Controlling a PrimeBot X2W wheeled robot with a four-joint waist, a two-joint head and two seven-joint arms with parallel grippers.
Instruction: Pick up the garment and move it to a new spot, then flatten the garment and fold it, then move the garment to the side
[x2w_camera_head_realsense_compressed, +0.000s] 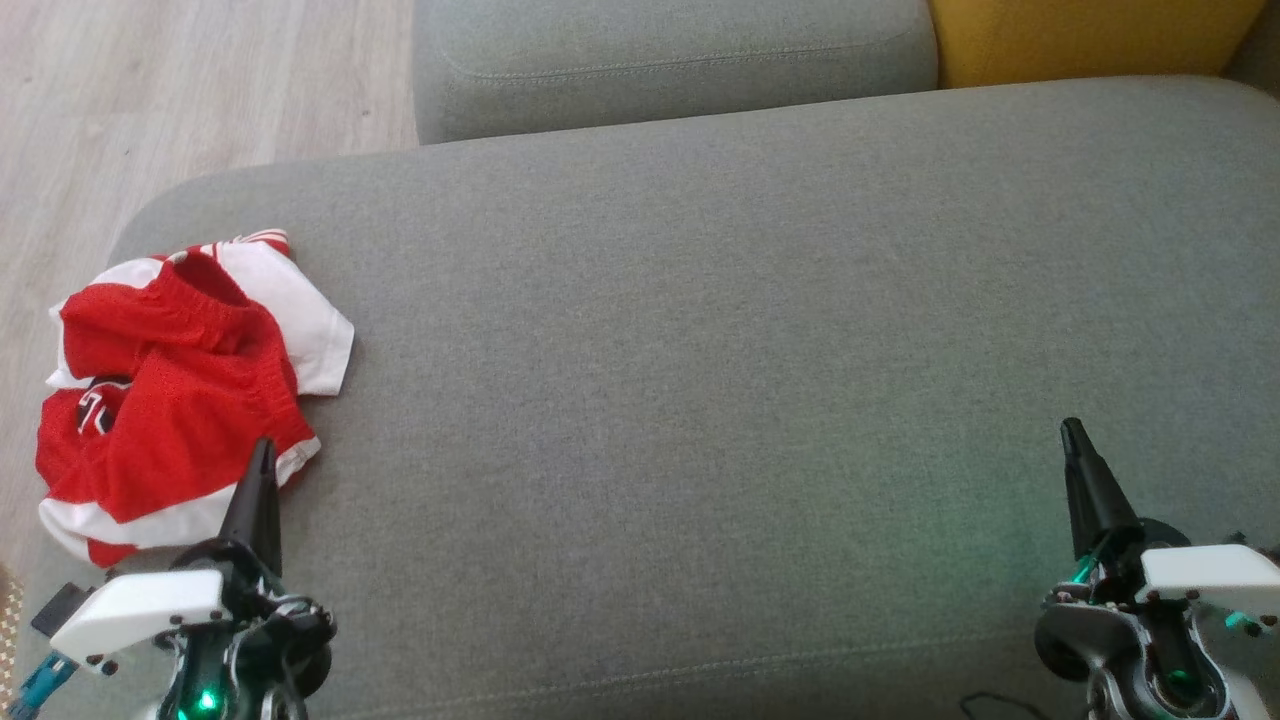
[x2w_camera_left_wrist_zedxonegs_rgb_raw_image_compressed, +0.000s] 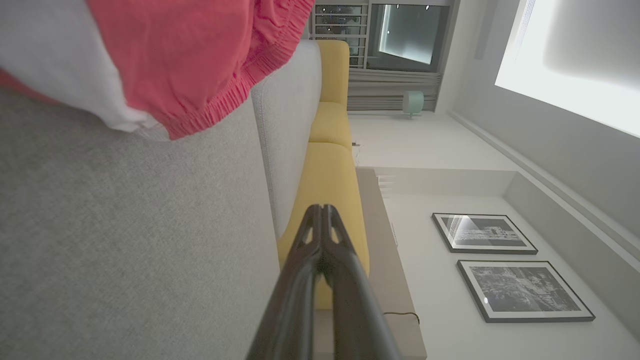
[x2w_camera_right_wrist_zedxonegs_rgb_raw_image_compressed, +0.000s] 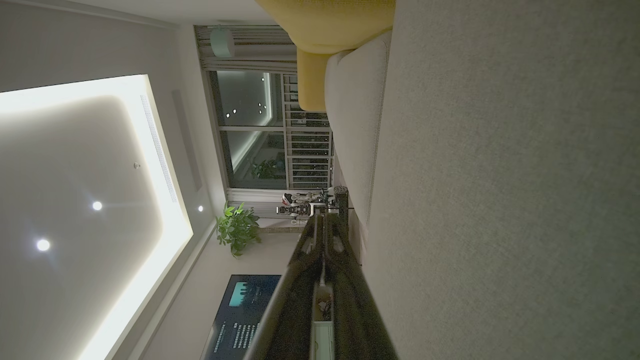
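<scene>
Crumpled red-and-white mesh garment (x2w_camera_head_realsense_compressed: 180, 390) lies at the left edge of the grey fabric sofa seat (x2w_camera_head_realsense_compressed: 700, 350). Left gripper (x2w_camera_head_realsense_compressed: 264, 447), fingers pressed together and empty, points at its near hem. The right gripper (x2w_camera_head_realsense_compressed: 1072, 430), also closed and empty, stands near the front right corner. Left wrist view adds two black-framed prints (x2w_camera_left_wrist_zedxonegs_rgb_raw_image_compressed: 484, 233); right wrist view, a potted plant (x2w_camera_right_wrist_zedxonegs_rgb_raw_image_compressed: 237, 229).

L gripper (x2w_camera_head_realsense_compressed: 262, 455): fingers pressed tog., nothing held, over near-left part of seat cushion (x2w_camera_head_realsense_compressed: 700, 350), pointing twd its far edge. R gripper (x2w_camera_head_realsense_compressed: 1074, 435): fingers closed too, empty, over cushion's near-right part, same heading. L wrist (x2w_camera_head_realsense_compressed: 140, 610), R wrist (x2w_camera_head_realsense_compressed: 1210, 570) at cushion's near edge.
</scene>
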